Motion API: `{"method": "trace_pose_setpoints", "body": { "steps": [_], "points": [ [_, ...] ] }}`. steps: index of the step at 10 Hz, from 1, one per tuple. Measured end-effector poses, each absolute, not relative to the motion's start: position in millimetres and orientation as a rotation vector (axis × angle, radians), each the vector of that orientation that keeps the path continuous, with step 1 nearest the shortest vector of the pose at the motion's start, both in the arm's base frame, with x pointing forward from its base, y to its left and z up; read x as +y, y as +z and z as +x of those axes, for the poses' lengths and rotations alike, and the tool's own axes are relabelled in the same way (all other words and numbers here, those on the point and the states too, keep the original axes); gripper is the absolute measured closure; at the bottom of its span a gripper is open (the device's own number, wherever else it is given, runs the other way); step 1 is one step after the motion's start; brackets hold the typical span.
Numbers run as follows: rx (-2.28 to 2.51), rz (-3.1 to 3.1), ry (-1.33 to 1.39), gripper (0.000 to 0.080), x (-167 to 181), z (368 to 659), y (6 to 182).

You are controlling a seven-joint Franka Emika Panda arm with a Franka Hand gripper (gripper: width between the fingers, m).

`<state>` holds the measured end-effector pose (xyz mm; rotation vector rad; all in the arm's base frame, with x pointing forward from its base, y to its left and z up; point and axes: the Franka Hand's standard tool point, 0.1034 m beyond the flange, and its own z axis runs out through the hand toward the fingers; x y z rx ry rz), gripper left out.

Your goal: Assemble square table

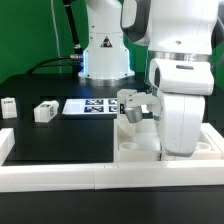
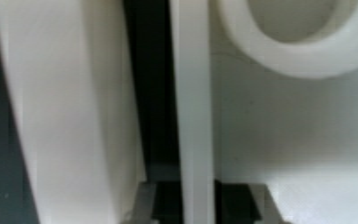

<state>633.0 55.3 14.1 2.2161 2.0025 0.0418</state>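
The white square table top (image 1: 140, 142) lies at the exterior view's lower right, against the white border wall. Round corner sockets show on it. My gripper (image 1: 129, 110) hangs over the top's near edge. In the wrist view its dark fingers (image 2: 158, 203) stand on either side of the top's thin raised rim (image 2: 192, 100) and seem closed on it. A round socket (image 2: 309, 40) lies just past the rim. Two short white tagged legs (image 1: 44, 111) (image 1: 8, 107) lie loose on the black table at the exterior view's left. Another leg stands upright at the top's far left corner.
The marker board (image 1: 92, 105) lies between the legs and the gripper. The border wall (image 1: 60, 176) runs along the front and up the right side. The robot base (image 1: 104, 55) stands behind. A broad white surface (image 2: 60, 110) runs beside the rim.
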Motion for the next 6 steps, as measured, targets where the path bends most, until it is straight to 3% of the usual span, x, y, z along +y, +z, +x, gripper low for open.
{"method": "trace_pose_setpoints", "body": {
  "steps": [3, 5, 6],
  "points": [
    [2.008, 2.228, 0.007, 0.0738, 52.3, 626.7, 9.6],
    [2.023, 2.246, -0.052, 0.0427, 51.6, 615.5, 6.9],
    [2.032, 2.255, -0.081, 0.0427, 51.9, 609.0, 6.2]
  ]
}}
